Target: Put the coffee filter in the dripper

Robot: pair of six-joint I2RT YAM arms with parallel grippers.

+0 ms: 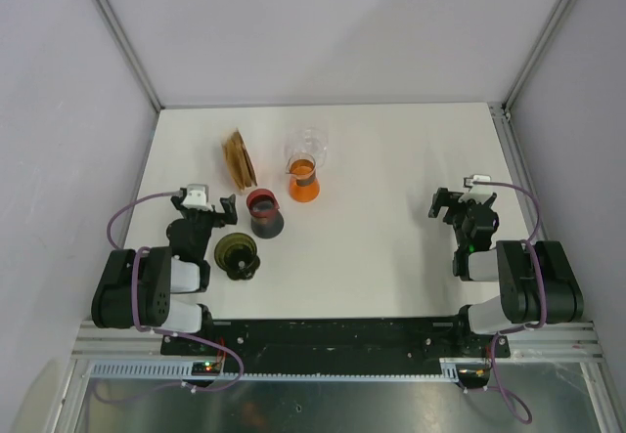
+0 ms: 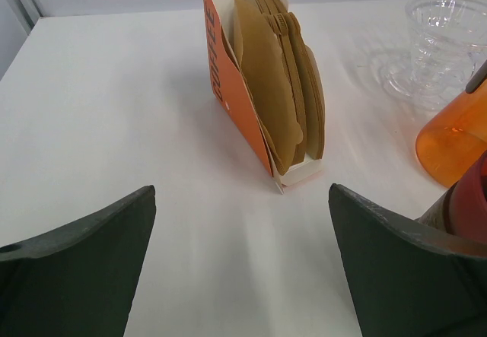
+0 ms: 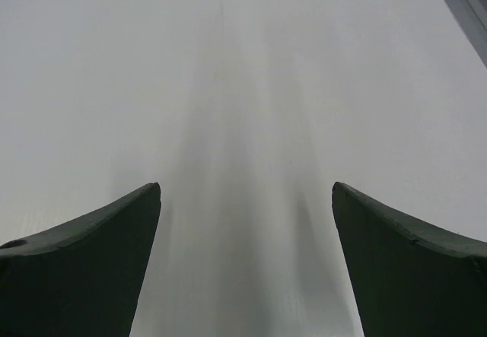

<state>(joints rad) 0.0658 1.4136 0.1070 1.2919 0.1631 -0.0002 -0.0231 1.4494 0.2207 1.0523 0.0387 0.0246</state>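
Observation:
An orange-and-white box (image 2: 236, 86) of brown paper coffee filters (image 2: 281, 86) stands upright on the white table just ahead of my left gripper (image 2: 242, 223). The box also shows in the top view (image 1: 238, 159). A clear dripper (image 1: 309, 146) stands at the back, next to an orange vessel (image 1: 303, 183); the left wrist view shows both, the dripper (image 2: 445, 40) and the vessel (image 2: 456, 131). My left gripper (image 1: 213, 210) is open and empty, short of the box. My right gripper (image 1: 452, 203) is open and empty over bare table at the right, also in its wrist view (image 3: 245, 200).
A dark cone with a red rim (image 1: 264, 211) stands just right of my left gripper, its edge in the left wrist view (image 2: 468, 200). A dark round piece (image 1: 237, 254) lies nearer the front. Grey walls enclose the table (image 1: 391, 257).

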